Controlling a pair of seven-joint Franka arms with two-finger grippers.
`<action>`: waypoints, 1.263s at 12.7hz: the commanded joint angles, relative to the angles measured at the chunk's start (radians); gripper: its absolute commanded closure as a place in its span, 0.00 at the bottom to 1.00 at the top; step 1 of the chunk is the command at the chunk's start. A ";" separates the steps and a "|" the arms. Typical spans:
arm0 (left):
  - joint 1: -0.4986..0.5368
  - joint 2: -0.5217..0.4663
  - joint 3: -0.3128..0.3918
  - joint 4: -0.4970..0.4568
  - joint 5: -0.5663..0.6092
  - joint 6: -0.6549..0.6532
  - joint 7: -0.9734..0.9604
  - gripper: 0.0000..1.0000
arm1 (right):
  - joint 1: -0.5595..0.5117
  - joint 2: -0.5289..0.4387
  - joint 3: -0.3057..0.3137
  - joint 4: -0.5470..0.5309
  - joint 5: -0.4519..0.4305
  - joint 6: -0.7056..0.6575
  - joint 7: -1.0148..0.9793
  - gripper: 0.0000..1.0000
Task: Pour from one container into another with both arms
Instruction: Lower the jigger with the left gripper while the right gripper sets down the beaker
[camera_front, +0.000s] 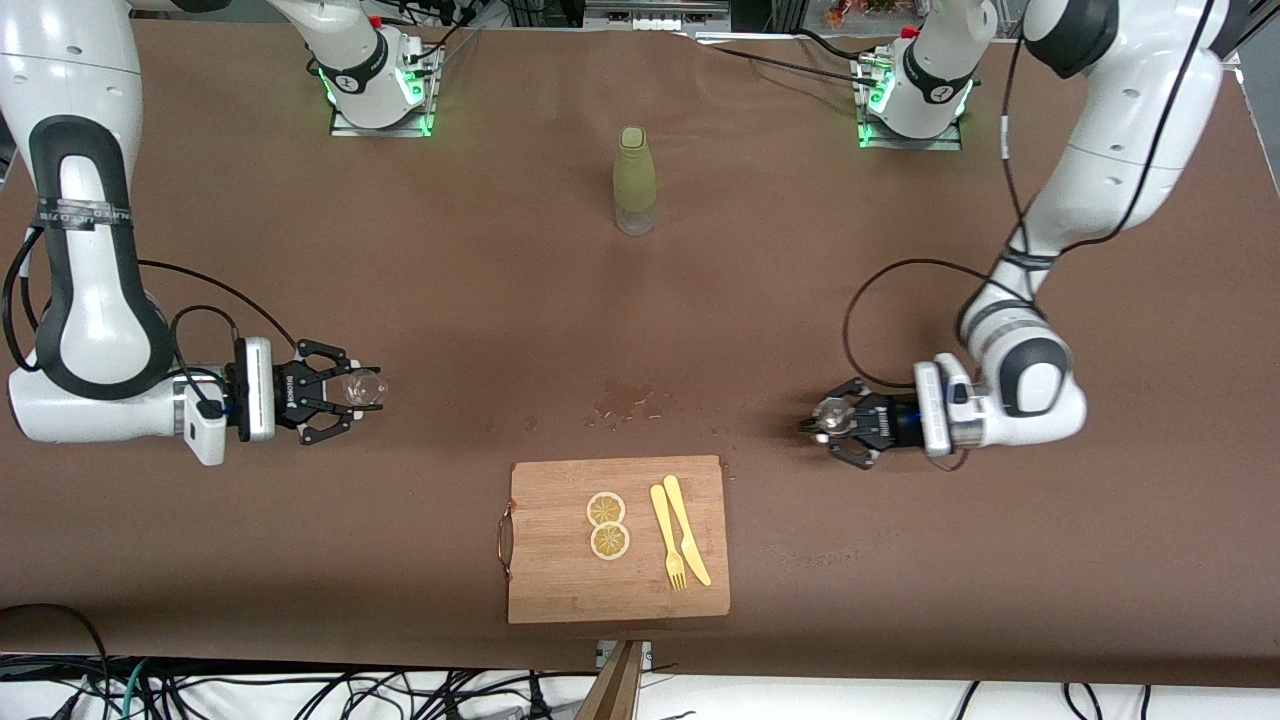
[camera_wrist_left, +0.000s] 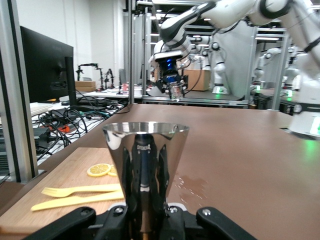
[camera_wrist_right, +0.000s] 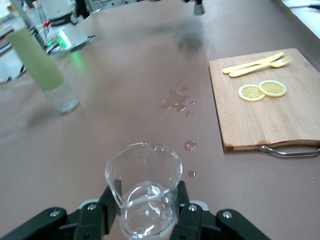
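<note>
Cutting board (camera_front: 618, 575) — nearest the camera, bearing lemon slices (camera_front: 607, 525), yellow fork (camera_front: 667, 537) and knife (camera_front: 687, 515). Left tool (camera_front: 830, 420) pinching a steel cup (camera_wrist_left: 145, 165); right tool (camera_front: 345, 392) pinching a glass beaker (camera_wrist_right: 143, 192) — both over the surface (camera_front: 480, 300), at its two ends. Green bottle (camera_front: 635, 180) upright between the bases.

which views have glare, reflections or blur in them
Left wrist view: the steel cup in the left claw mirrors the claw's dark fingers, and the lab past the table is bright. Right wrist view: the green bottle is soft and out of focus, the glass beaker sharp. Front view: evenly lit, green lamps glow at both arm bases.
</note>
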 joint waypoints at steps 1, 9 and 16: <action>0.069 -0.035 0.014 -0.055 0.071 -0.130 -0.015 1.00 | -0.048 0.036 0.015 -0.019 -0.005 -0.016 -0.135 0.68; 0.217 -0.017 0.226 -0.058 0.212 -0.331 -0.013 1.00 | -0.098 0.159 -0.013 -0.023 -0.012 -0.014 -0.356 0.68; 0.254 0.083 0.224 -0.090 0.212 -0.377 0.178 1.00 | -0.130 0.200 -0.023 -0.016 -0.051 0.027 -0.391 0.67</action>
